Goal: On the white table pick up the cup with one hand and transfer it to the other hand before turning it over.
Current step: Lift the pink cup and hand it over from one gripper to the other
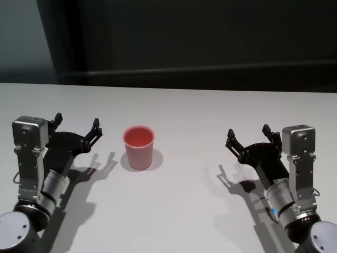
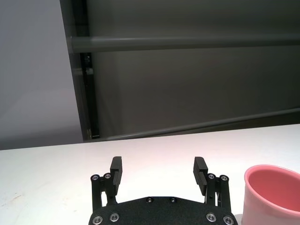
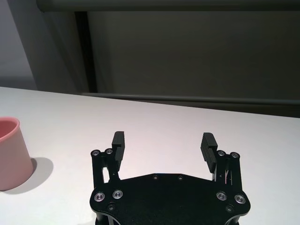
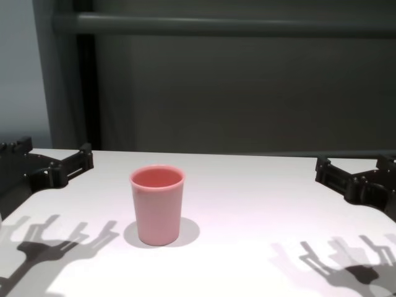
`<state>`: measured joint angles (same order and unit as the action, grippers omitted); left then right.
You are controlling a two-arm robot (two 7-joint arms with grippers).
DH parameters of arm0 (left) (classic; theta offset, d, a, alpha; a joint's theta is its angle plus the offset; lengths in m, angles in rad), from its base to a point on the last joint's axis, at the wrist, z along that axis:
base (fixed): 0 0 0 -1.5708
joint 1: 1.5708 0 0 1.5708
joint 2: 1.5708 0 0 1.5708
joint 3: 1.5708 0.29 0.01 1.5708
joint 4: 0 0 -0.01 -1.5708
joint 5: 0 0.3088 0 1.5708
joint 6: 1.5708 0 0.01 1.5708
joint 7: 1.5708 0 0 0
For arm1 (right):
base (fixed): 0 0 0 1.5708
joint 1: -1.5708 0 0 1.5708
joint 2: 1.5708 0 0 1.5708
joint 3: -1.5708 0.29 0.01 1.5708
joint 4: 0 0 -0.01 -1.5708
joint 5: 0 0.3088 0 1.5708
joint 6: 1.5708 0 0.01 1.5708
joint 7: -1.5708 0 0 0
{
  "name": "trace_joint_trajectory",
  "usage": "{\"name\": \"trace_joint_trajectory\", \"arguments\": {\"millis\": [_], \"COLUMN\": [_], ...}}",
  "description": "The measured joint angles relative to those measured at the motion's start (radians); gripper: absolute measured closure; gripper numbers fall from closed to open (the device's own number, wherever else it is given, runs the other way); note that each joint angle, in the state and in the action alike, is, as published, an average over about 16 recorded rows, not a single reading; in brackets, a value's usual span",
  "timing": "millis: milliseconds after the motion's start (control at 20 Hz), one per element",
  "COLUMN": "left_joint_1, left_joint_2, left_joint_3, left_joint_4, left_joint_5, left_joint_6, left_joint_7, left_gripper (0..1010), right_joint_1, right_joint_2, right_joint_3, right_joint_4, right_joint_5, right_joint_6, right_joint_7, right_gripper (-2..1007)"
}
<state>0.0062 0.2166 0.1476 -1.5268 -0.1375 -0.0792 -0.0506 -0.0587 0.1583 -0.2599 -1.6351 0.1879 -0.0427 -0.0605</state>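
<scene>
Item 1: cup [image 1: 139, 147]. Pink plastic tumbler, no handle, tapers to narrower base. Stands upright, mouth up, on white table [image 1: 189, 211], left of centre in head view. Inside looks empty. Casts soft shadow on tabletop around its base. Also seen in chest view [image 4: 157, 205], left wrist view [image 2: 272, 194] and right wrist view [image 3: 12, 152]. Touching nothing but the table.

Item 2: left gripper [image 1: 77, 125]. Black, on silver arm, hovers above table just beside cup on robot's left side, fingers pointing fwd and away from the robot. Jaws spread wide, nothing btwn them. Fingertips [image 2: 116, 165] clear of cup in left wrist view; cup rim sits off to one side of the gripper, not btwn fingers. Released, not grasping. Chest view shows it [image 4: 49, 162] raised above tabletop w/ shadow beneath.

Item 3: right gripper [image 1: 248, 136]. Black, on silver arm w/ small blue light low on the wrist. Well apart from cup, on robot's right side of table. Jaws spread wide, empty. Fingertips [image 3: 207, 141] over bare tabletop in right wrist view. Chest view [image 4: 354, 168]: raised above table, shadow below.

Item 4: dark wall panel [image 1: 200, 37] behind table's far edge, w/ horiz. rail.
</scene>
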Motion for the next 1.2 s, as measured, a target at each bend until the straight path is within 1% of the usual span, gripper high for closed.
{"name": "trace_joint_trajectory", "arguments": {"millis": [550, 700, 950, 1200], "left_joint_1": [0.000, -0.003, -0.015, -0.036], "left_joint_2": [0.000, 0.004, 0.022, 0.053], "left_joint_3": [0.000, -0.002, -0.012, -0.025], "left_joint_4": [0.000, 0.000, -0.003, -0.011], "left_joint_5": [0.000, 0.003, 0.013, 0.031], "left_joint_6": [0.000, 0.003, 0.012, 0.022], "left_joint_7": [-0.001, -0.006, -0.027, -0.067], "left_gripper": [10, 9, 10, 9], "right_joint_1": [0.000, 0.000, 0.000, 0.000], "right_joint_2": [0.000, 0.000, 0.000, 0.000], "right_joint_3": [0.000, 0.000, 0.000, 0.000], "right_joint_4": [0.000, 0.000, 0.000, 0.000], "right_joint_5": [0.000, 0.000, 0.000, 0.000], "right_joint_6": [0.000, 0.000, 0.000, 0.000], "right_joint_7": [0.000, 0.000, 0.000, 0.000], "right_gripper": [3, 3, 3, 3]}}
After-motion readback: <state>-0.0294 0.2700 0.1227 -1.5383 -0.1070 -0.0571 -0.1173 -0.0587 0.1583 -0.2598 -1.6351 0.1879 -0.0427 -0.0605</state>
